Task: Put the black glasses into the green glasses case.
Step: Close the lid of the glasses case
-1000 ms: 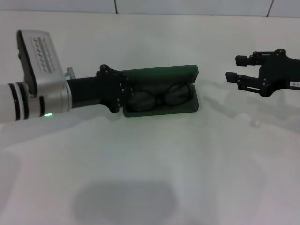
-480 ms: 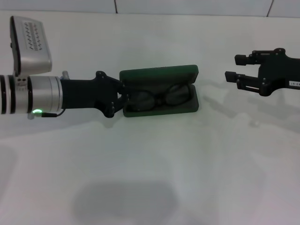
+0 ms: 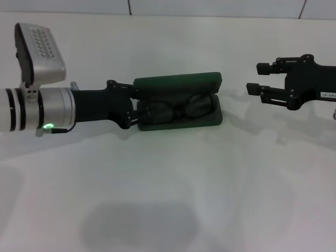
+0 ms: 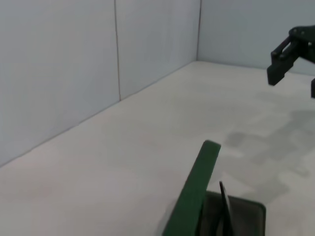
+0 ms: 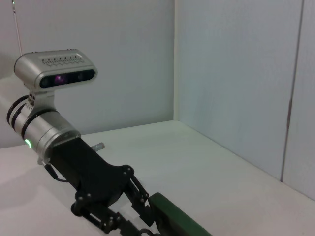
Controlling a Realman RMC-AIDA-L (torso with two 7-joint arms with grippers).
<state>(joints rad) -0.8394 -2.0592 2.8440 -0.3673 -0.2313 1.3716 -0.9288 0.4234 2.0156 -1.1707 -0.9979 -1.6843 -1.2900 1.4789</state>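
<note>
Pale worktop [image 3: 173, 184] against grey panelled walls [image 5: 236, 73]; right gripper [image 3: 254, 79] jaws apart, left gripper [image 3: 135, 107] jaws unreadable.

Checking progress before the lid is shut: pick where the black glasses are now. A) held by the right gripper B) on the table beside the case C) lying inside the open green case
C: the black glasses lie in the tray of the open green glasses case, by the left gripper.

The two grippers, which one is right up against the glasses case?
The left gripper: it sits at the left end of the open green glasses case, beside the black glasses inside. The right gripper hangs apart, off the case's right side.
</note>
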